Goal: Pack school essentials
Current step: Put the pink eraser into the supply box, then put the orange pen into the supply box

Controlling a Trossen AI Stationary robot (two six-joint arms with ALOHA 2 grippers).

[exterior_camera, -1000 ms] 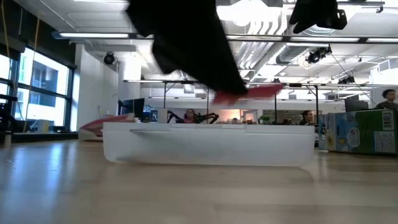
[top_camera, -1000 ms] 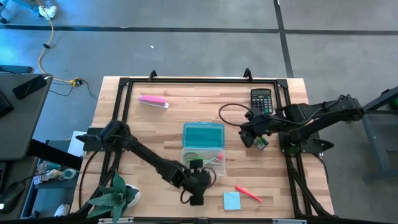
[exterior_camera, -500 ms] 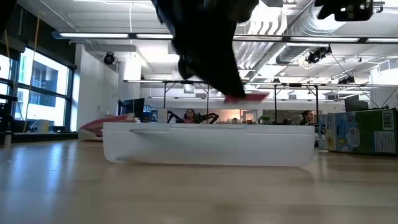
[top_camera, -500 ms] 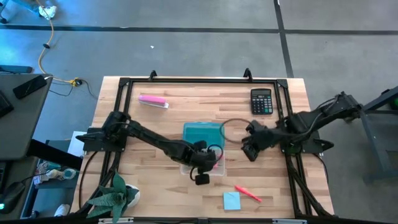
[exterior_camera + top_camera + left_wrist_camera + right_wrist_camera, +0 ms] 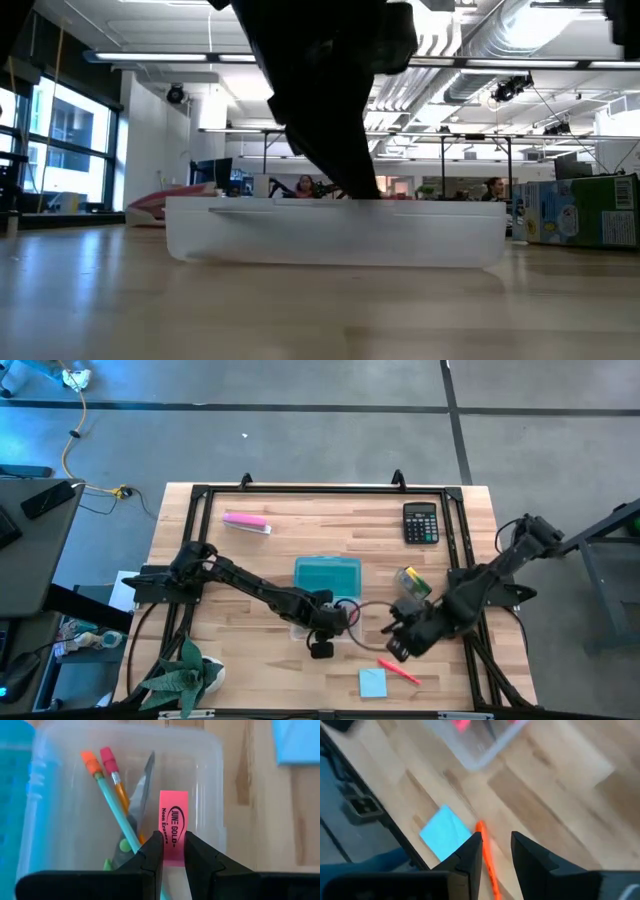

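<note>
A clear pencil case (image 5: 325,615) with its teal lid (image 5: 327,574) open lies mid-table; in the left wrist view it holds a green pencil (image 5: 112,805), an orange pencil (image 5: 120,790) and scissors (image 5: 140,795). My left gripper (image 5: 335,622) is over the case's right end, shut on a pink eraser (image 5: 173,820). My right gripper (image 5: 398,646) is open above the red pen (image 5: 400,671), whose end shows between its fingers (image 5: 487,852). The light-blue sticky pad (image 5: 372,682) and the yellow-green box (image 5: 411,582) lie flat on the table. My left gripper pinches the eraser's near end (image 5: 173,851) between its two fingers, which come from above and point down. The eraser's printed face shows beyond the fingertips, over the case's right end. I cannot tell whether it touches the case's floor.
A black calculator (image 5: 420,522) lies at the far right and a pink-and-white bar (image 5: 245,521) at the far left. A black frame (image 5: 300,490) runs round the table. A green plant (image 5: 185,675) stands at the near left corner.
My left gripper has carried the eraser from near the case's front edge toward the far edge, over the case, and lowered it to the case's rim. My right gripper has gone from beside the yellow-green box toward the near edge, over the red pen.
</note>
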